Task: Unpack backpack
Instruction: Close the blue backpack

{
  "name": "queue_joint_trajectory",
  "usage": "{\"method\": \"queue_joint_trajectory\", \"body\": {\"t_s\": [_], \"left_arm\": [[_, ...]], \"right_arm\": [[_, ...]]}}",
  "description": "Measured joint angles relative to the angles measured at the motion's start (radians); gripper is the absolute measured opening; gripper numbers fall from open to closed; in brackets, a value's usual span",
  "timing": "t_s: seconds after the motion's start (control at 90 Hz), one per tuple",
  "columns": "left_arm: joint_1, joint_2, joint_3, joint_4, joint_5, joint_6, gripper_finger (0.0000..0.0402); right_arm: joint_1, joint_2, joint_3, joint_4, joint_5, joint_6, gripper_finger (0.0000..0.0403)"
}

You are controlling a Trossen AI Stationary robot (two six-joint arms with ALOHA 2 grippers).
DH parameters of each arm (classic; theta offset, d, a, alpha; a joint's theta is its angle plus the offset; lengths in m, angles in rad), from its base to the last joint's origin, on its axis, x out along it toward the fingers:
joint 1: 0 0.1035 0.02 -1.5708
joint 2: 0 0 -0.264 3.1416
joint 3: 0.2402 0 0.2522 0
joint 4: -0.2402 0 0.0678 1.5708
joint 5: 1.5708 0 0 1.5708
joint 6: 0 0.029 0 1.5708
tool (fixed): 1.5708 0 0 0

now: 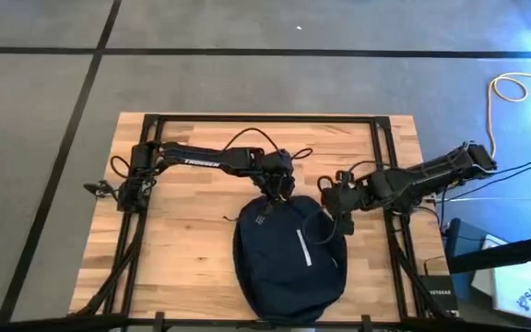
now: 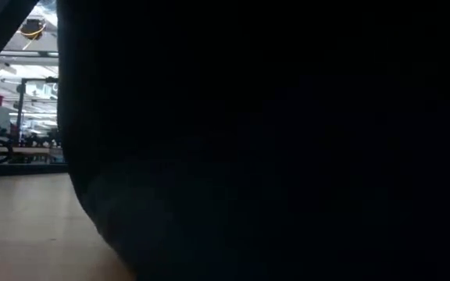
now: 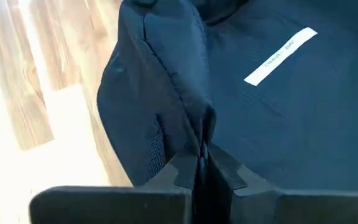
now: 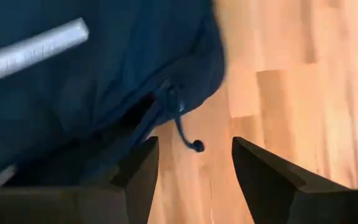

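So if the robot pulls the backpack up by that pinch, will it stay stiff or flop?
Probably flop: the backpack is soft fabric that bunches where the left gripper pinches it. It looks puffed up, so maybe heavy. It likely won't roll, lying flat on the table.

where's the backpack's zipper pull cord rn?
In the right wrist view the zipper pull cord hangs off the backpack edge over the wooden table, just ahead of the open right tool. The left tool pinches the opposite fabric edge.
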Motion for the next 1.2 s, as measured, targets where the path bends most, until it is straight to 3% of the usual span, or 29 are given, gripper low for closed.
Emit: {"method": "queue_joint_trajectory", "body": {"t_s": [0.256, 0.622, 0.933, 1.2], "left_arm": [[-0.012, -0.006, 0.000, 0.002, 0.014, 0.015, 0.0000], [-0.012, -0.006, -0.001, 0.028, 0.044, 0.004, 0.0000], [-0.013, -0.006, -0.001, 0.046, 0.045, -0.002, 0.0000], [-0.013, -0.006, -0.001, 0.043, 0.045, -0.005, 0.0000]], "right_arm": [[-0.099, -0.119, -0.164, 0.316, -0.202, -0.164, 0.0186], [-0.184, -0.245, -0.307, 0.390, -0.247, -0.184, 0.0184], [-0.184, -0.253, -0.329, 0.409, -0.317, -0.191, 0.0138], [-0.184, -0.379, -0.316, 0.403, -0.334, -0.188, 0.0114]]}}
